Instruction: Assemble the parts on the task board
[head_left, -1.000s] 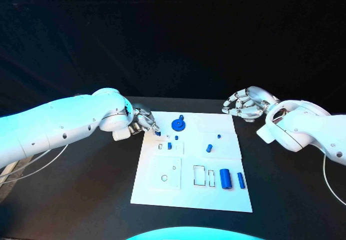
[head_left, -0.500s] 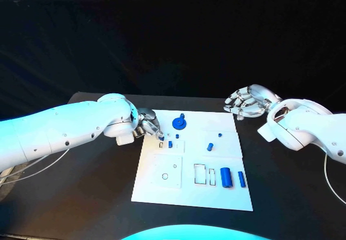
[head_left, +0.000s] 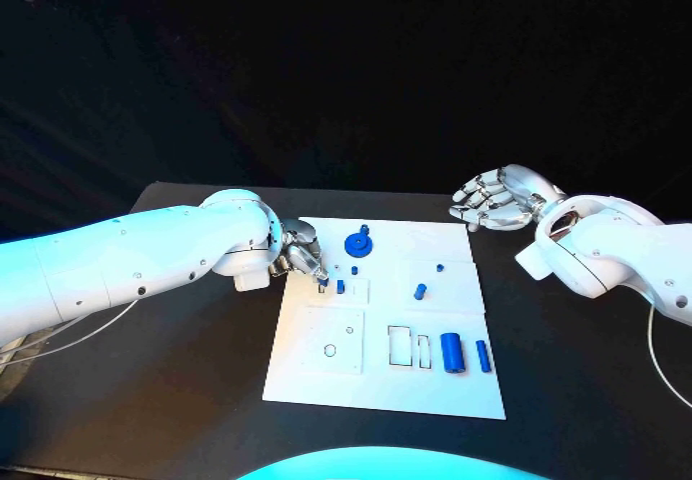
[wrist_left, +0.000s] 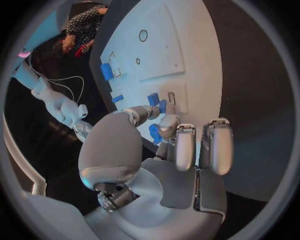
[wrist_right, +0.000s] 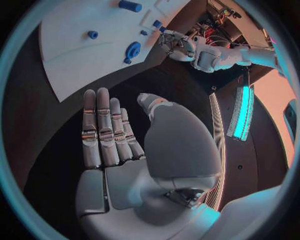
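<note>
Sliding further in over the task board (head_left: 433, 390) since a second ago, left hand (head_left: 300, 252) now at the small slot by a short blue part (head_left: 340, 287), fingertips pinching what looks like a small blue piece (wrist_left: 155, 134), probably for seating there. Lying further right, untouched: blue round part (head_left: 356, 243), blue cylinder (head_left: 451, 354). Hovering beyond the board's right corner over the desk (head_left: 144, 390), barely shifted, right hand (head_left: 498, 203): fingers loosely spread, nothing held.

Black table (head_left: 173, 400); white task board (head_left: 433, 395) flat at its middle.
</note>
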